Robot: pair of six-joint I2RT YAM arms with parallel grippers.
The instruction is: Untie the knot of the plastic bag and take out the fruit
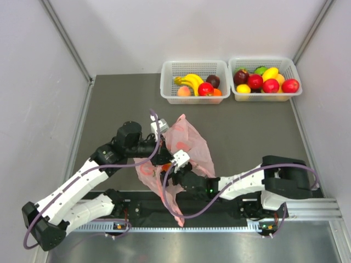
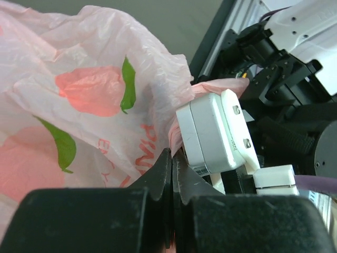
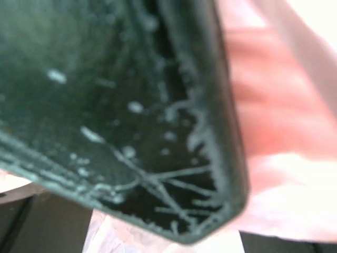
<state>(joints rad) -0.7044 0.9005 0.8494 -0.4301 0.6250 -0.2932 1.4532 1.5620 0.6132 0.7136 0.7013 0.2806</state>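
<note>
The left gripper (image 2: pixel 171 159) has its two black fingers pressed together, and they pinch a fold of the thin, translucent pink plastic bag (image 2: pixel 79 100) printed with peaches and green leaves. In the top view this left gripper (image 1: pixel 163 158) is at the centre of the frame, over the middle of the bag.

The plastic bag (image 1: pixel 189 145) is held crumpled above the dark grey worktop (image 1: pixel 120 104) in the middle of the picture, and one long strip of it hangs toward the bottom edge. I cannot make out the knot in any view.

The right gripper (image 1: pixel 178 174) is just below and right of the left one, against the bag. Its own camera shows only a dark, scratched finger (image 3: pixel 131 132) very close, with blurred pink film behind, so I cannot tell if it is spread or closed.

Two white perforated baskets (image 1: pixel 194 62) (image 1: pixel 263 58) holding toy fruit stand side by side at the upper right, well apart from the bag.
</note>
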